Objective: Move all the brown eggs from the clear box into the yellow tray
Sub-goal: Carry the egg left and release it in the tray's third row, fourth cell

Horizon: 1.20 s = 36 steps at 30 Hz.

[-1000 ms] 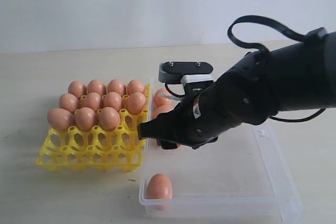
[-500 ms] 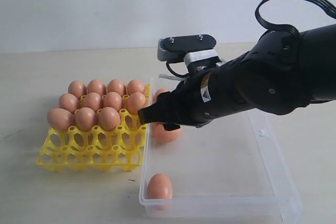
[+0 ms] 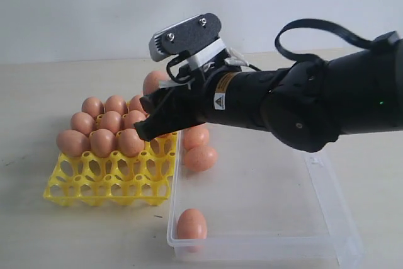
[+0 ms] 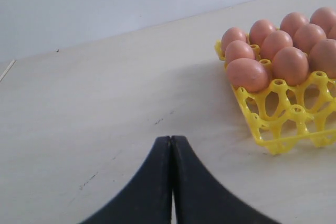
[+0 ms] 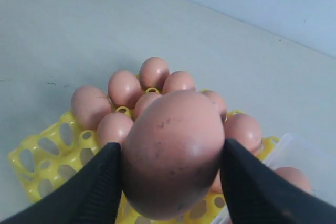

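Observation:
My right gripper [image 3: 150,110] [image 5: 170,148] is shut on a brown egg [image 3: 153,82] [image 5: 173,150] and holds it in the air above the back right part of the yellow tray [image 3: 94,184] [image 5: 42,156]. Several brown eggs [image 3: 110,121] fill the tray's back rows, while its front cups are open. Four eggs lie in the clear box [image 3: 337,218]: three near its far left corner [image 3: 200,157] and one at the near left corner [image 3: 191,223]. My left gripper [image 4: 171,138] is shut on nothing, in the air over the bare table beside the tray [image 4: 278,129].
The right arm [image 3: 302,108] stretches across the box's far left part and the tray's right edge. The pale table [image 3: 38,92] runs all round tray and box, with a white wall behind. The left arm is out of the exterior view.
My right gripper has risen out of the clear box with an egg and swung left, from the box's left wall to above the tray. The left gripper was already shut and has not moved.

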Each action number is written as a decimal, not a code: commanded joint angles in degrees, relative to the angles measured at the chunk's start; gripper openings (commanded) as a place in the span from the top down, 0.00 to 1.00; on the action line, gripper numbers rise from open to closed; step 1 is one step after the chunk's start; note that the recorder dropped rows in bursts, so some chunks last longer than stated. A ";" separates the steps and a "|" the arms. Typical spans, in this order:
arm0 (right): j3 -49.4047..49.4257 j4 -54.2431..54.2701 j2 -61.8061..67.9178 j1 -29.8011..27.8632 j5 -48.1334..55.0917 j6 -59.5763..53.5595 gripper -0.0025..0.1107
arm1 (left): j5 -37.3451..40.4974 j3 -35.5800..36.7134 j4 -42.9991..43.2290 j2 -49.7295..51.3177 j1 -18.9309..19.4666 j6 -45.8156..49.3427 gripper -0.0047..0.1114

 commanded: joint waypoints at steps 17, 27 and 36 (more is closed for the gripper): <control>-0.07 6.10 16.50 1.12 -16.50 -13.01 0.98 | -0.33 -0.23 -0.13 -0.35 0.10 -0.28 0.96; -1.66 12.69 17.33 0.83 -17.48 -18.42 0.98 | -0.33 -0.23 -0.13 -0.35 0.10 -0.28 0.96; -5.28 12.69 19.77 0.68 -13.70 -18.42 0.98 | -0.33 -0.23 -0.13 -0.35 0.10 -0.28 0.96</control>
